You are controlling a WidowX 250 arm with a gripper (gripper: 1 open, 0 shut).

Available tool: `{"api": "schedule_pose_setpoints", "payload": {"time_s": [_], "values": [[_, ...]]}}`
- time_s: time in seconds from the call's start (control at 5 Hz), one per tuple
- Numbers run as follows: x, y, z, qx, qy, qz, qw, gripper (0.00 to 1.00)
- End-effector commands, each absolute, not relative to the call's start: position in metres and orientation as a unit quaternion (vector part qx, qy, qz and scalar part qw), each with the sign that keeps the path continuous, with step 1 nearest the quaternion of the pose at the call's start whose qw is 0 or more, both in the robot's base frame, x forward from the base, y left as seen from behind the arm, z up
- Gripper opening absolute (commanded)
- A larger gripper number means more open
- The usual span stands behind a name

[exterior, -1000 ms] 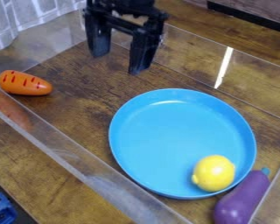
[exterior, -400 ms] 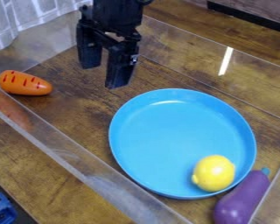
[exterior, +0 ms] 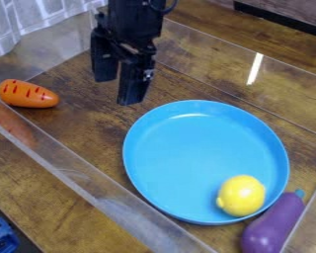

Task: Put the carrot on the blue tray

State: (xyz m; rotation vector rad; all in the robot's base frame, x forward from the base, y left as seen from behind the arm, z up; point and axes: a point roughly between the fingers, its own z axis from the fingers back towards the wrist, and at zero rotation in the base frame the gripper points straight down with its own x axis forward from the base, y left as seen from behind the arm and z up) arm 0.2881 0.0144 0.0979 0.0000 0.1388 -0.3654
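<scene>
One step is in hand: the approach to the carrot [exterior: 28, 94], with no grasp yet made. The carrot lies on its side near the left edge of the wooden table [exterior: 68, 148], leafy top toward that edge, well apart from the blue tray [exterior: 188, 148], which sits toward the right front corner. A yellow lemon [exterior: 240, 195] rests inside the tray near its front rim, and a purple eggplant [exterior: 272, 227] lies just outside that rim at the right front corner.

The gripper [exterior: 122, 67] hangs above the table between the carrot and the tray, nearer the back edge, pointing straight down. Its jaws stand wide apart and hold nothing.

Next move, as judged: travel toward the left edge until the jaws straddle the carrot's body, descend, then close. Jaw alignment across the carrot's narrow width appears necessary. The lemon leaves most of the tray free for placement.
</scene>
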Motion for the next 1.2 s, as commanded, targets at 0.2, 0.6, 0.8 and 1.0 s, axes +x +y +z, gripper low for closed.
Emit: {"api": "schedule_pose_setpoints", "payload": {"time_s": [0.2,0.6,0.8,1.0], "values": [[0.292,0.027,0.099,0.006,0.056,-0.206,0.977,1.0],[0.292,0.029,0.091,0.006,0.061,-0.233,0.971,1.0],[0.292,0.03,0.087,0.007,0.063,-0.244,0.968,1.0],[0.292,0.031,0.083,0.007,0.064,-0.254,0.965,1.0]]}}
